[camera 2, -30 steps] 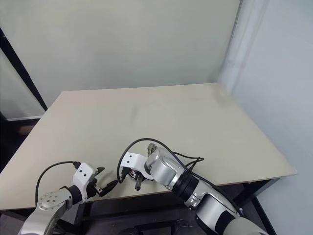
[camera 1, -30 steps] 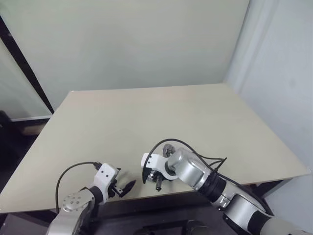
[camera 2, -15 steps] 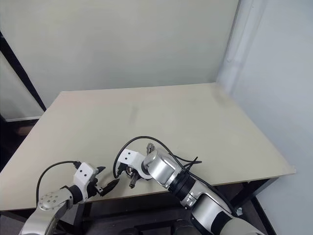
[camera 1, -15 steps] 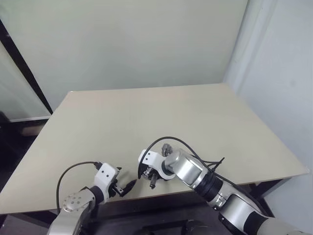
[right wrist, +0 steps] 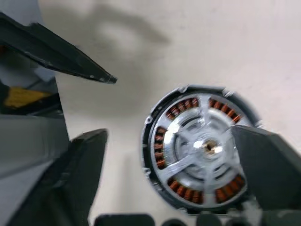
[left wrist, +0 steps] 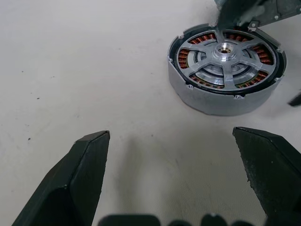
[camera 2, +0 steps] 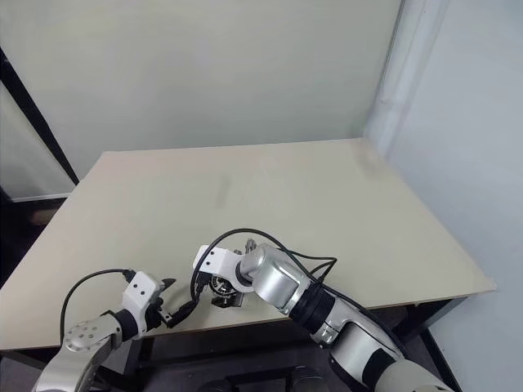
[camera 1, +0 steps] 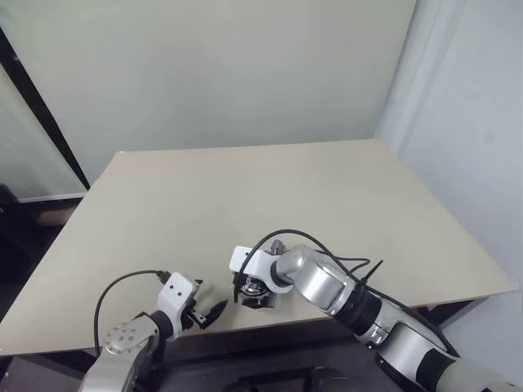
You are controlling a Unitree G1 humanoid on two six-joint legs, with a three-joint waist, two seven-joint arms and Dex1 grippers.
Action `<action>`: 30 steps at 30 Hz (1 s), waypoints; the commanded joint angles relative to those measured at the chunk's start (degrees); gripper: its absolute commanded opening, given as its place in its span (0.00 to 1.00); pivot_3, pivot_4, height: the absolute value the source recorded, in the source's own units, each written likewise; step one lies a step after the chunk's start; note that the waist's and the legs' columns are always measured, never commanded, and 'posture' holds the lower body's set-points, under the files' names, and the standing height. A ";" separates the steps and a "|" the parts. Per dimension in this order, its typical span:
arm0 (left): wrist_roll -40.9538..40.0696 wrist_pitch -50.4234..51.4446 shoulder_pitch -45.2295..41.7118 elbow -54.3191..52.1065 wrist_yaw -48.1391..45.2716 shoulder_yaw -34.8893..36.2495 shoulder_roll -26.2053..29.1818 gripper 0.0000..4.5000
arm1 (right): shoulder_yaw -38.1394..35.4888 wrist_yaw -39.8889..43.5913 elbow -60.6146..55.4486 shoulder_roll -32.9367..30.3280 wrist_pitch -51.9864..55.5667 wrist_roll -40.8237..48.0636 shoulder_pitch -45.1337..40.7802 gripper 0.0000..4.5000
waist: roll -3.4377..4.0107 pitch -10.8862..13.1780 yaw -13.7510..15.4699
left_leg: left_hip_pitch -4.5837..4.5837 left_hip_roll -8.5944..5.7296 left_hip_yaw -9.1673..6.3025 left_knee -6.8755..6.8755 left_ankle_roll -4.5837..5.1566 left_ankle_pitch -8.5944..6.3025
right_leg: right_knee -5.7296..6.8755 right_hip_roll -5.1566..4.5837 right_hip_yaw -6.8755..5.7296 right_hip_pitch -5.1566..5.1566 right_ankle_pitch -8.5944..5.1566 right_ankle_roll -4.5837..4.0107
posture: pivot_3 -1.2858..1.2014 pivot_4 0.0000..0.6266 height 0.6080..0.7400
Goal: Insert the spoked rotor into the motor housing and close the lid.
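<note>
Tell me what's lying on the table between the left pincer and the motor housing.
Nothing: in the left wrist view, only bare table lies between the open left pincer and the motor housing, which has the spoked rotor seated in it.

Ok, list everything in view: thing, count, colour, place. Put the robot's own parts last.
Table: one, pale beige, filling the middle of the head views.
Motor housing: one, silver-grey with copper-brown windings, on the table near its front edge.
Spoked rotor: one, black-rimmed with silver spokes, seated in the housing.
Wall: one, pale green-grey, behind the table.
Left gripper: one, black fingers, open, facing the housing.
Right gripper: one, black fingers, open, over the housing.
</note>
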 commanded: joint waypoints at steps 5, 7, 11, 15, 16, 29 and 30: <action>-0.41 -0.94 -0.34 -1.17 0.31 0.67 0.03 1.00 | -8.20 -4.28 -10.80 -2.73 -3.35 -1.05 -2.00 0.99 | -0.01 0.00 0.04 | -0.01 -0.01 0.00 0.01 0.00 0.00 | 0.00 -0.01 0.00 0.01 0.00 0.00 | 0.52 0.00 1.00; -0.53 -0.83 -0.08 -1.42 0.31 0.74 0.02 1.00 | -12.41 -5.48 -12.00 -3.92 -2.36 -0.58 -2.83 0.99 | -0.02 0.00 0.10 | -0.02 -0.01 0.01 0.03 0.00 0.00 | 0.00 -0.01 0.01 0.00 0.01 0.01 | 0.52 0.00 1.00; -0.57 -0.68 0.15 -1.61 0.24 0.79 0.17 1.00 | -17.91 -7.84 -10.17 -9.84 -4.78 -2.70 -5.73 0.99 | -0.02 0.01 0.31 | -0.01 -0.03 0.01 0.08 0.00 0.00 | -0.05 -0.05 0.01 0.05 -0.02 -0.04 | 0.52 0.00 1.00; -0.80 -0.46 -0.48 -1.51 0.03 0.88 0.33 1.00 | -16.68 -7.16 -6.16 -17.11 -6.80 -5.84 -7.17 0.99 | -0.02 0.00 0.27 | -0.02 -0.06 0.06 0.05 0.00 0.00 | -0.07 -0.07 0.04 0.03 -0.03 -0.05 | 0.52 0.00 1.00; -0.86 -0.41 -0.73 -1.44 -0.03 0.92 0.37 1.00 | -15.79 -6.62 -5.11 -18.67 -7.30 -6.63 -7.07 0.99 | -0.02 0.00 0.27 | -0.02 -0.06 0.08 0.03 0.01 0.00 | -0.06 -0.06 0.05 0.01 -0.03 -0.05 | 0.52 0.00 1.00; -1.12 -0.06 -0.96 -2.47 -0.47 1.64 1.12 1.00 | -15.45 -5.43 -2.11 -10.49 -10.73 -0.12 5.85 0.99 | -0.02 0.02 0.01 | 0.07 0.01 0.08 -0.15 0.04 0.02 | -0.04 0.06 0.07 0.02 0.01 0.01 | 0.52 0.00 1.00; -1.17 -0.02 -0.86 -2.61 -0.51 1.70 1.21 1.00 | -16.36 -6.00 -1.85 -8.64 -11.57 1.11 6.77 0.99 | -0.02 0.02 0.02 | 0.06 0.01 0.07 -0.12 0.04 0.02 | -0.04 0.05 0.07 0.02 0.01 0.01 | 0.52 0.00 1.00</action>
